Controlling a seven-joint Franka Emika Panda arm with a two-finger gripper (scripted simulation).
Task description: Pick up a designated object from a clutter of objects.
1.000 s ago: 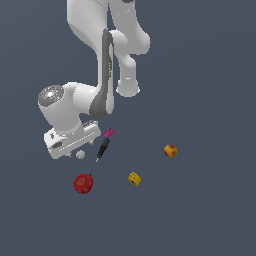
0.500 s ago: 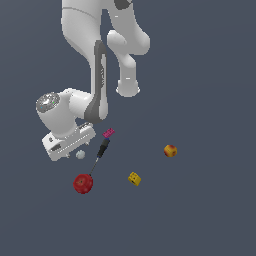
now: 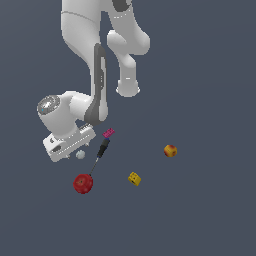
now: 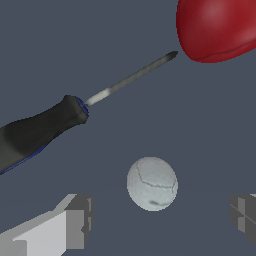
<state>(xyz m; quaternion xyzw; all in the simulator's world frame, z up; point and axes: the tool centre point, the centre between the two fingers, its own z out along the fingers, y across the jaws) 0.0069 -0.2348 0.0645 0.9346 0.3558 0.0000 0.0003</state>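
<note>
The claw hangs low over the floor with its two fingers spread wide, holding nothing, so that the little white ball can fit in the gap. In the wrist view the ball sits between the fingers, touching neither. In the exterior view the ball lies at the lower left, just under the claw, with the black tool near it and the red ball below
</note>
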